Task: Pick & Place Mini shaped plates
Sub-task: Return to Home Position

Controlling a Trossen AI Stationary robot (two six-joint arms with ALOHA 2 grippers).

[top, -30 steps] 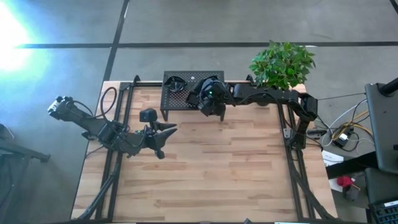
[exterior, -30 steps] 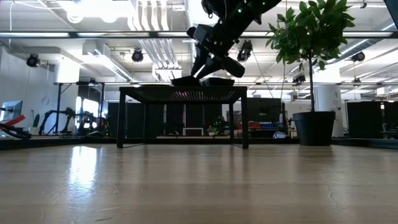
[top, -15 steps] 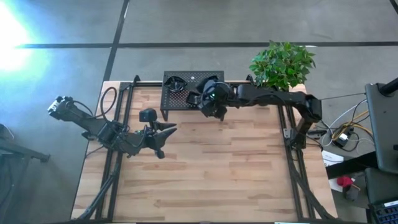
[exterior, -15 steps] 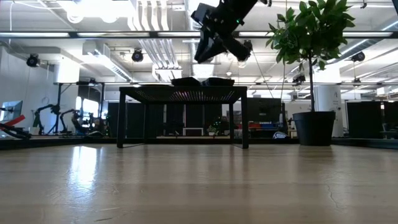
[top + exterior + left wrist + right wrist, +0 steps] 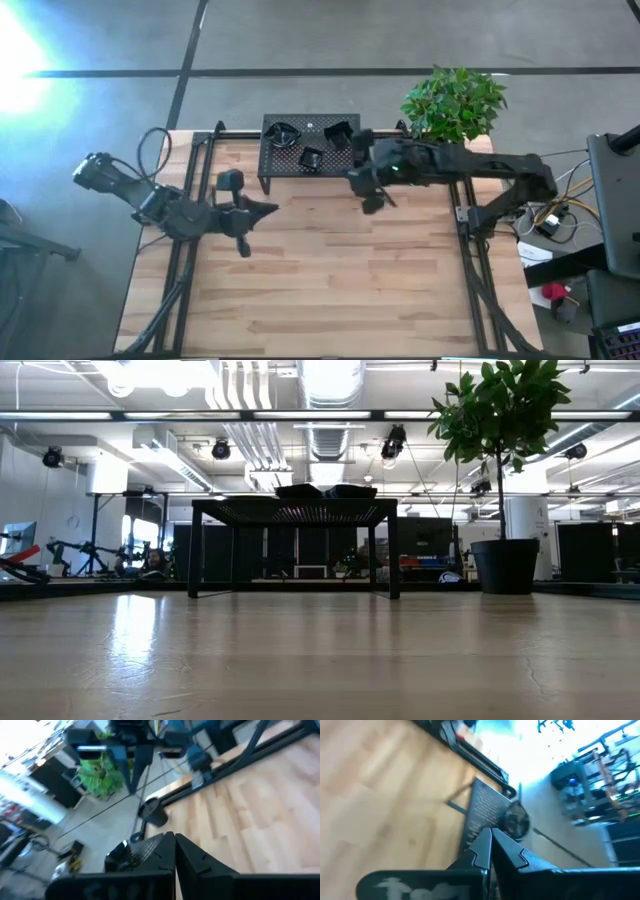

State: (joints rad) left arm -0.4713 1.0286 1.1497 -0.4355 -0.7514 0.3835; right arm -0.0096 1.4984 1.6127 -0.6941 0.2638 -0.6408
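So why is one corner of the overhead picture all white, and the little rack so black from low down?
High view: strong light glares off the floor at the upper left. Low view: ceiling lights behind the rack leave it and the mini shaped plates as silhouettes.

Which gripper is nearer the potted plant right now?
Right. The right gripper hangs by the rack's plant-side front corner; the left gripper is by the opposite front corner, farther from the plant.

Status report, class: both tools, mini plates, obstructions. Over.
Left tool shut, empty, over table. Right tool shut, empty, beside rack. Mini plates on rack. Nothing blocking.
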